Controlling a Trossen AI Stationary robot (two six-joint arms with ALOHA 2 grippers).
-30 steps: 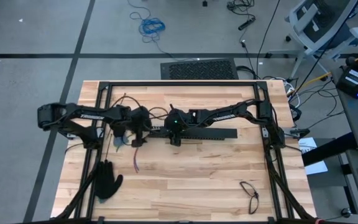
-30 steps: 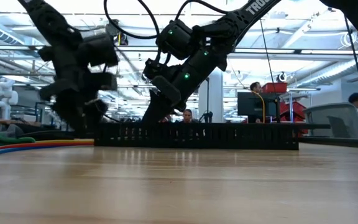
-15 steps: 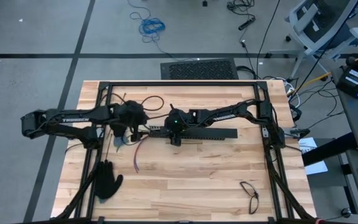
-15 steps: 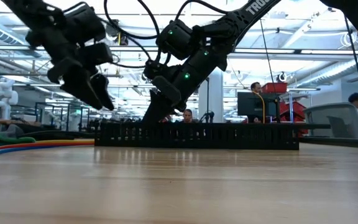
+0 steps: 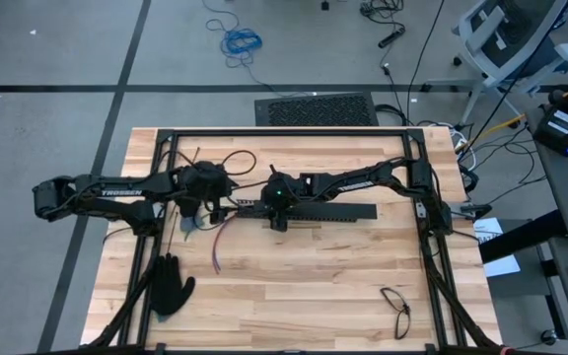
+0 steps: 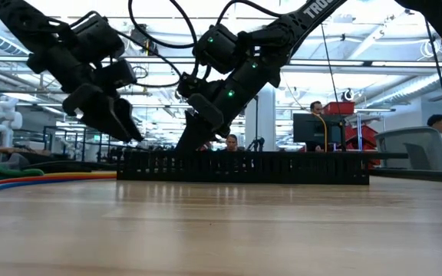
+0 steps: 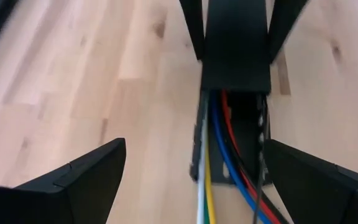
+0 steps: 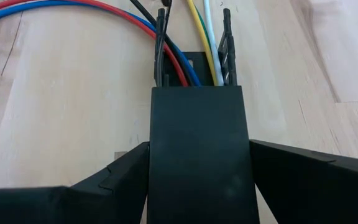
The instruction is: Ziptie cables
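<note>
Five thin flexible cables [image 7: 219,168], red, blue, black, white and yellow-green, lie inside the long black slotted plastic channel [image 5: 335,211] that rests across the middle of your pale wooden table [image 5: 304,286]. Their free ends trail out of the channel's left end onto the bare wood.

Right gripper [image 8: 197,149]: its fingers [image 8: 291,171] sit either side of the channel's cover and appear closed on that wide bar, pinning it to the table. I judge this a steadying hold.

Left gripper [image 7: 191,180]: it hangs above the channel's left end, just over the emerging cables, with fingers [image 7: 82,177] spread wide and nothing between them.

Progress, as a judgement: early. The cables are laid together in the channel, and that is all that is done. No tie is visible around them in either wrist view. A very thin dark strip [image 5: 183,235] lies on the table near the loose cable ends; it may be a ziptie, but you cannot confirm that from above. Remaining: pick up a tie, loop it round the bundle, thread it and pull it tight.

Also noted: a black glove [image 5: 171,286] near the left front edge and a pair of spectacles [image 5: 395,306] near the right front.
</note>
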